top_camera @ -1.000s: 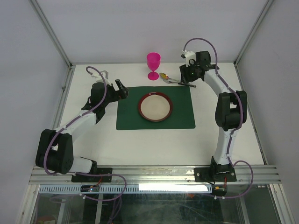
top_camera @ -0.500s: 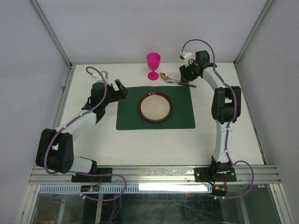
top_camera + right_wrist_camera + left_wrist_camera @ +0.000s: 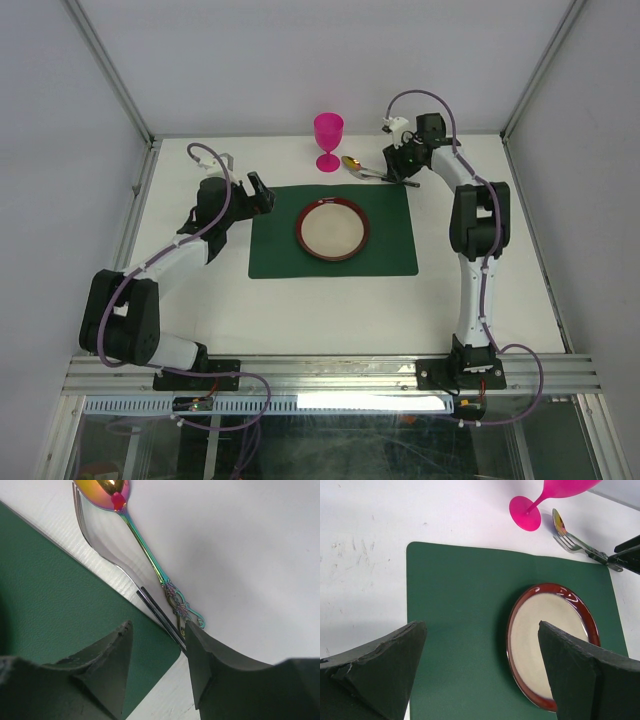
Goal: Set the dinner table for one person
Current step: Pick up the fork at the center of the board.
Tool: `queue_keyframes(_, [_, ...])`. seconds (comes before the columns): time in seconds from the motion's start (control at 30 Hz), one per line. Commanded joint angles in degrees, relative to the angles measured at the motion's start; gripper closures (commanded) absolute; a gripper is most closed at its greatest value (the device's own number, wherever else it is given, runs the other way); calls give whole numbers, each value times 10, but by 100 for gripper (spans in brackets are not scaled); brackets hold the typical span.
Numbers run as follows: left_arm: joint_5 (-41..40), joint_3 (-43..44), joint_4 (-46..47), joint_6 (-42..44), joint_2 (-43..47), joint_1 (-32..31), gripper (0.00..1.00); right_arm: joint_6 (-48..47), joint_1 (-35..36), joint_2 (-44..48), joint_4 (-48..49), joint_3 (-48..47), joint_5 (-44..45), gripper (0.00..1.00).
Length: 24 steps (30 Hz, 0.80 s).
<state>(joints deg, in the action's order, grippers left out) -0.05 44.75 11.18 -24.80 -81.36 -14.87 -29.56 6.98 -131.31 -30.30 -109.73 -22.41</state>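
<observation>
Black right gripper [image 3: 159, 630], fingers half spread, stands low with one finger on either side of the fork [image 3: 107, 560] handle at the far right corner of the mat [image 3: 50, 580]. I cannot tell whether they touch it. The rainbow spoon [image 3: 145, 550] lies just beside the fork on the white top. The left gripper [image 3: 481, 630] is spread wide above the mat's left edge. The matte white table [image 3: 300, 310] carries everything, with aluminium rails [image 3: 330, 372] at its edges and pale walls [image 3: 60, 180] around it. The dark-red-rimmed plate [image 3: 332, 229] lies mid-mat. The pink goblet [image 3: 328, 135] stands upright near the far edge.
</observation>
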Motion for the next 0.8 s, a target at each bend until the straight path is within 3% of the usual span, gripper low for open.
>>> queue_keyframes(0.0, [-12,20,29,9,-1,8,1,-9,-5,-4,22,-34,-26,51])
queue_keyframes(0.77, [-7,26,31,5,-30,9,1,-8,-4,-20,32,-36,-28,51])
